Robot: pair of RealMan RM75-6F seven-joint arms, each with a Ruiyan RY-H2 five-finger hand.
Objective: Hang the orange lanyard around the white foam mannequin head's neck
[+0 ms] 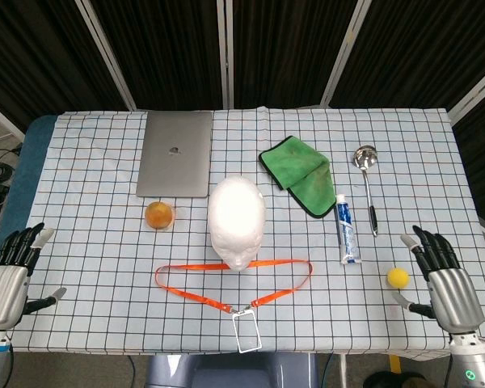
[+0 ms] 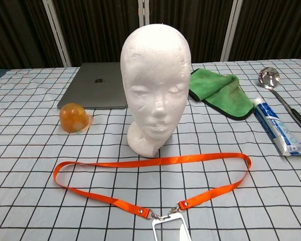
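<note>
**Lanyard flat on the table, both hands free**

I see the orange lanyard [image 2: 150,175] lying in a loop on the checked table [image 1: 89,242], just in front of the upright white foam mannequin head [image 2: 155,85], its clear badge holder [image 1: 246,331] at the near edge. My left hand [image 1: 6,279] and right hand [image 1: 440,279] hover at the table's near corners, fingers spread, holding nothing. A yellow ball [image 1: 398,277] sits near my right hand.

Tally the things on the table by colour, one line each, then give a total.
Orange: 2, lanyard, jelly cup
White: 2, mannequin head, toothpaste tube
Green: 1, cloth
Yellow: 1, ball
Silver or grey: 2, laptop, ladle
Total: 8
</note>
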